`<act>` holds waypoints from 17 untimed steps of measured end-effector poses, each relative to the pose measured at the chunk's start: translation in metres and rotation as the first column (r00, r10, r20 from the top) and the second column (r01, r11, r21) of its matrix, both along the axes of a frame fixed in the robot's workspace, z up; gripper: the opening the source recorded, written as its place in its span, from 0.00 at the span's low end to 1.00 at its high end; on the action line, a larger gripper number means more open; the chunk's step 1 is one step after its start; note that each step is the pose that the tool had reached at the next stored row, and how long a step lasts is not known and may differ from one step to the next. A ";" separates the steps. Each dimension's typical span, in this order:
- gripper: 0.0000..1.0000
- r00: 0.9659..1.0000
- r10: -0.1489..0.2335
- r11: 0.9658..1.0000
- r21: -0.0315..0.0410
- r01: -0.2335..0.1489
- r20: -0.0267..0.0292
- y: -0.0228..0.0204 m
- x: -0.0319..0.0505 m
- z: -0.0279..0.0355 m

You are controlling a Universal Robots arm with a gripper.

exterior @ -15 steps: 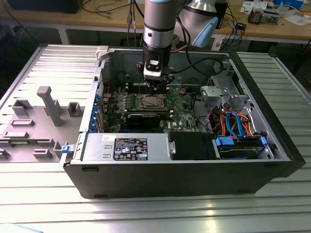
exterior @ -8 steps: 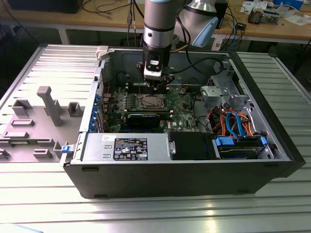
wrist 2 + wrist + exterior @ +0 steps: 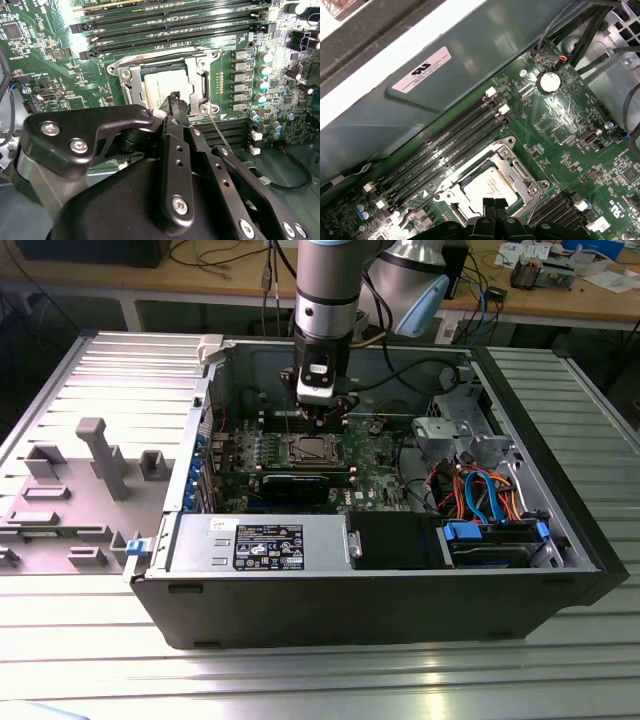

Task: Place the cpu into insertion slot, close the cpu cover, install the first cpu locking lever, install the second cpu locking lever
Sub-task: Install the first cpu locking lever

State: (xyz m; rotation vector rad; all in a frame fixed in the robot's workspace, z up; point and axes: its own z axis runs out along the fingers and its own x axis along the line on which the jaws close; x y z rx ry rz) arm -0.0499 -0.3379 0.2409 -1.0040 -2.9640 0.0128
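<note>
The cpu (image 3: 162,87) lies flat in the insertion slot (image 3: 289,451), metal top up. It is nearly square, so it has no real long axis; its edges run parallel to the memory slots (image 3: 450,135). The cpu cover (image 3: 200,80) seems to be down around it. A thin lever (image 3: 219,131) juts free, probably unlatched, so the levers remain. The gripper (image 3: 491,204) hovers over the chip's edge, jaws closed and empty.

The case (image 3: 560,540) lies open on the table (image 3: 300,680), with a fixture (image 3: 80,490) beside it at the exterior view's left. Inside, the motherboard (image 3: 380,475) lies flat; the power supply (image 3: 260,545) sits before it, and the drives (image 3: 490,540) are at the exterior view's right. The cpu (image 3: 165,85) lies in the slot (image 3: 305,450), with the cover (image 3: 132,90) flat around it and memory slots (image 3: 165,30) just beside. The gripper (image 3: 325,422) hangs just above.
</note>
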 end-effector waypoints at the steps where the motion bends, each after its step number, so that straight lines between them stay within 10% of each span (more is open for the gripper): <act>1: 0.11 1.000 0.001 1.000 0.000 -0.001 0.000 0.0000 0.0000 0.0000; 17: 0.11 1.000 0.027 1.000 0.000 -0.027 0.000 0.0000 0.0000 0.0000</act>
